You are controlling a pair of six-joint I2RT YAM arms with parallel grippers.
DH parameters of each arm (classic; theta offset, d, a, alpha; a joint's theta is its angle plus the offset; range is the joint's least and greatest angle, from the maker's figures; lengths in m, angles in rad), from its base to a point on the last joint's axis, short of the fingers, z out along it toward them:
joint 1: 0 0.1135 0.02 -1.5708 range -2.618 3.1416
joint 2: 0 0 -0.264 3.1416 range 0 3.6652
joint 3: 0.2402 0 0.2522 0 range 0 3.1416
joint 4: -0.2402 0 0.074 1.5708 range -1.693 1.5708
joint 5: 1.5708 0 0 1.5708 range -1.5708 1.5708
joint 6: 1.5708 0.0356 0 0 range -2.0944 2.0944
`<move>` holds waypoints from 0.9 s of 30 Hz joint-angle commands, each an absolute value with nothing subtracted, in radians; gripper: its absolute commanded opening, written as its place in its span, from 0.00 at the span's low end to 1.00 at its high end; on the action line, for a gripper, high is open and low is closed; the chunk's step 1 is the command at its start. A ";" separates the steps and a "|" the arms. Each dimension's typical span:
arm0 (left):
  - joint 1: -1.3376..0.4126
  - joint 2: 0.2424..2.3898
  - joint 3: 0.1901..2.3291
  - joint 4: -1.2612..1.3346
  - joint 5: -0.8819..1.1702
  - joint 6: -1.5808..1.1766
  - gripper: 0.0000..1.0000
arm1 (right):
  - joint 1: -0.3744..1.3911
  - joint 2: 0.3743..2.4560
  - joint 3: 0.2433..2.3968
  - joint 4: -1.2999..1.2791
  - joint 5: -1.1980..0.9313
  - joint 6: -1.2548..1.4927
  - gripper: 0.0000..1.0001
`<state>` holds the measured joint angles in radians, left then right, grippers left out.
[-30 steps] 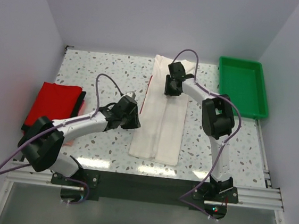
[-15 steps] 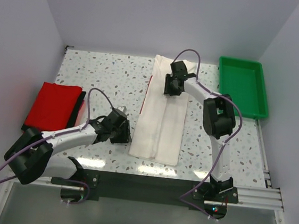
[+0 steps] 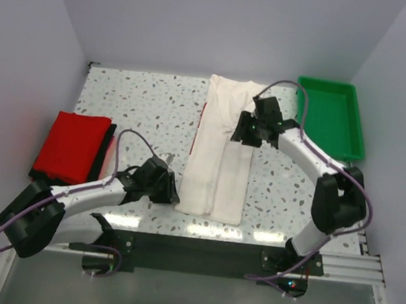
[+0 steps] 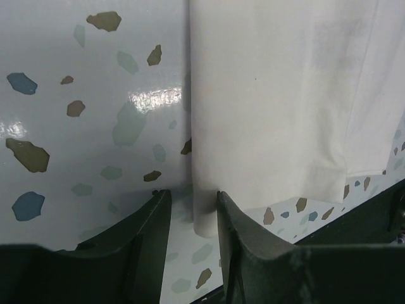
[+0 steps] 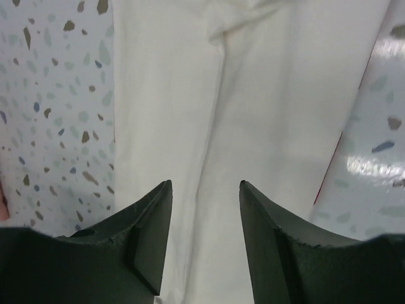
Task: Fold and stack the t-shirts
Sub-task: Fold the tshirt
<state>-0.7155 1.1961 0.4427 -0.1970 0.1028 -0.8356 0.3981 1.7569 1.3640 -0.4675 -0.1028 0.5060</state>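
White walls close round a speckled bench (image 3: pixel 143 102). Largest on it is the cream-white t-shirt (image 3: pixel 220 161), folded into a long strip at the middle, its long axis running from the near edge to the far wall. The green tray (image 3: pixel 330 118) sits at the far right. The folded red t-shirt (image 3: pixel 73 142) lies well apart at the left, on a darker one (image 3: pixel 110 138).

The right pincer (image 5: pixel 204 185) hovers released over the strip's far half, with nothing between its fingers. The left pincer (image 4: pixel 192 194) is at the near left corner, part-open astride the folded edge and not clenched on it. The left arm is therefore nearer the hem. Any end-to-end fold would probably carry that corner away along the strip, towards the right pincer.
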 commanded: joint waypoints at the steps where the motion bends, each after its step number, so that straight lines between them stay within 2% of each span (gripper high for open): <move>1: -0.736 1.195 0.399 -0.213 0.129 -0.868 0.39 | 0.399 1.582 1.111 -0.419 -0.178 0.653 0.50; 3: -0.755 1.204 0.394 -0.231 0.123 -0.894 0.38 | 0.405 1.437 0.912 -0.388 -0.192 0.692 0.50; 8: -0.788 1.213 0.377 -0.258 0.121 -0.959 0.36 | 0.440 1.165 0.599 -0.434 -0.210 0.768 0.49; 13: -0.824 1.200 0.357 -0.267 0.107 -0.995 0.31 | 0.457 0.933 0.500 -0.592 -0.239 0.801 0.48; 16: -0.842 1.195 0.357 -0.273 0.101 -1.008 0.25 | 0.457 0.868 0.459 -0.649 -0.258 0.804 0.47; 24: -0.882 1.154 0.344 -0.302 0.087 -1.048 0.04 | 0.463 0.853 0.354 -0.624 -0.316 0.816 0.46; 27: -0.891 1.135 0.345 -0.317 0.066 -1.055 0.02 | 0.463 0.850 0.337 -0.601 -0.324 0.827 0.46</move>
<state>-0.8753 1.1435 0.3771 -0.2092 0.1062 -1.0412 0.4583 0.8570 0.3485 -0.6167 -0.2821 0.8013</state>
